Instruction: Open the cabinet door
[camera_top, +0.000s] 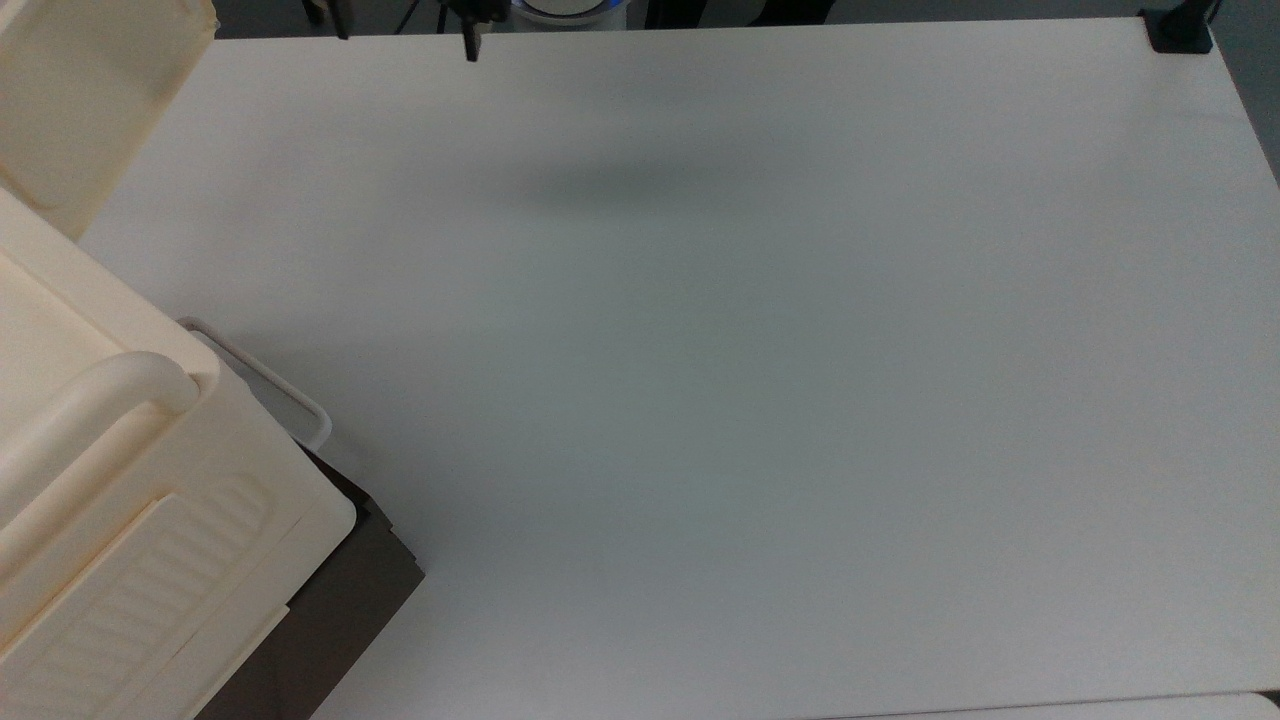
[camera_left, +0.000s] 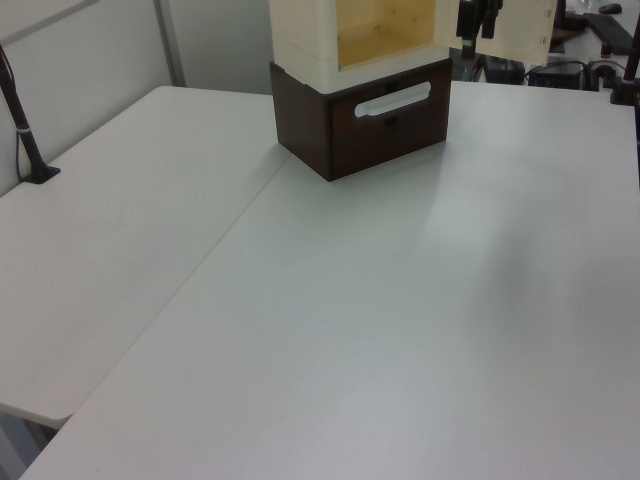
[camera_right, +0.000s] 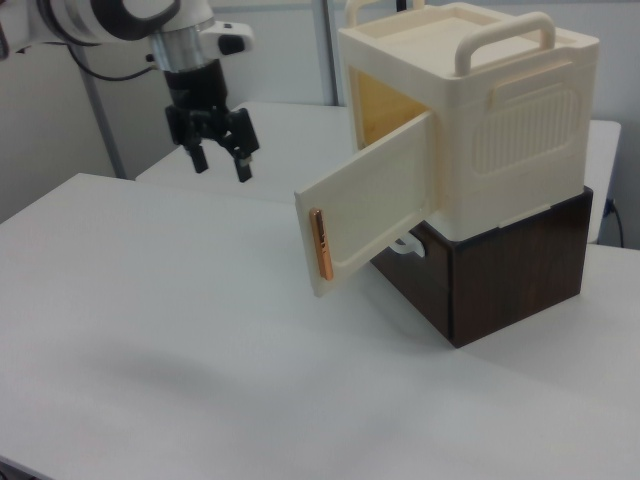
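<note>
Right view: gripper (camera_right: 221, 163) spread apart from swung-out cabinet door (camera_right: 372, 203).

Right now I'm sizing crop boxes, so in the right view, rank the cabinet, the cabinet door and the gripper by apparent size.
1. the cabinet, clearly largest.
2. the cabinet door, swung open.
3. the gripper, smallest, fingers open; it hangs farther from the camera than the door, so it may look smaller than it is.
</note>
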